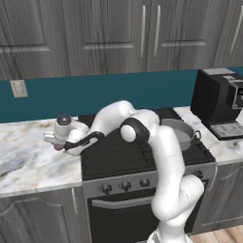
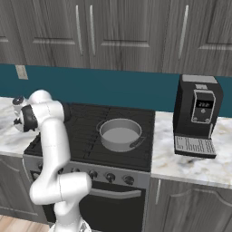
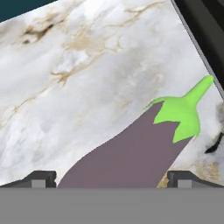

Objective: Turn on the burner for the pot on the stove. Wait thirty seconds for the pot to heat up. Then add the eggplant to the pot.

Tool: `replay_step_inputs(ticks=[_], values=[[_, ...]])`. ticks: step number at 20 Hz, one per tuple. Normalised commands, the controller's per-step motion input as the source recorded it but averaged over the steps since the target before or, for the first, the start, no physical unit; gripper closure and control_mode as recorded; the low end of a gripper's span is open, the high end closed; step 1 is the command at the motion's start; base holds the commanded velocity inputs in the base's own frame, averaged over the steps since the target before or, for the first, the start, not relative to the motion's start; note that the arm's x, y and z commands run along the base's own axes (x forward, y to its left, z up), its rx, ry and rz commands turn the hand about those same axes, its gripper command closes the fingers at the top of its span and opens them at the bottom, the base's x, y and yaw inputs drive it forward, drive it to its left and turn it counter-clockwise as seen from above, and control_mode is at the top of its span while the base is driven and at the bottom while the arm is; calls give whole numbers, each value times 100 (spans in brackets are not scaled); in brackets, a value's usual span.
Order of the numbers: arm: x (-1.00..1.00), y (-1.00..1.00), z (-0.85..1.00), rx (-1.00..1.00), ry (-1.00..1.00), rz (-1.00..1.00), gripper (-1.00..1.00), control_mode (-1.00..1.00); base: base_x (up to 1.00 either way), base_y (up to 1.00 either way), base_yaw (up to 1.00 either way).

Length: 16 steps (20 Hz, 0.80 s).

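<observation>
Hand view: the eggplant [image 3: 131, 153] lies closest to the lens, on the marble counter [image 3: 78, 87], its green stem cap pointing toward the stove edge [image 3: 199, 35]. The gripper [image 3: 112, 178] is spread wide, with one fingertip on each side of the purple body and neither visibly touching it.

Left base view: the white arm [image 1: 161, 156] reaches left across the stove [image 1: 142, 152], placing the hand low over the counter just beside the cooktop. The pot [image 1: 180, 133] sits on the right front burner [image 1: 190, 147]. A black coffee machine [image 1: 218, 102] stands to the right.

Right base view: the pot stands upright on the grates, well apart from the hand at the far left.
</observation>
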Motion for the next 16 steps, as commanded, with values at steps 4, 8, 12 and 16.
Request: replay_step_inputs(ticks=[4, 8, 12, 16], values=[[3, 0, -42, -2, -1, 0, -100, -100, 0, 0, 0], [1, 0, -21, -2, -4, 0, 100, -100, 0, 0, 0], [0, 0, 0, 0, 0, 0, 100, -100, 0, 0, 0], [0, 0, 0, 0, 0, 0, 100, -100, 0, 0, 0]])
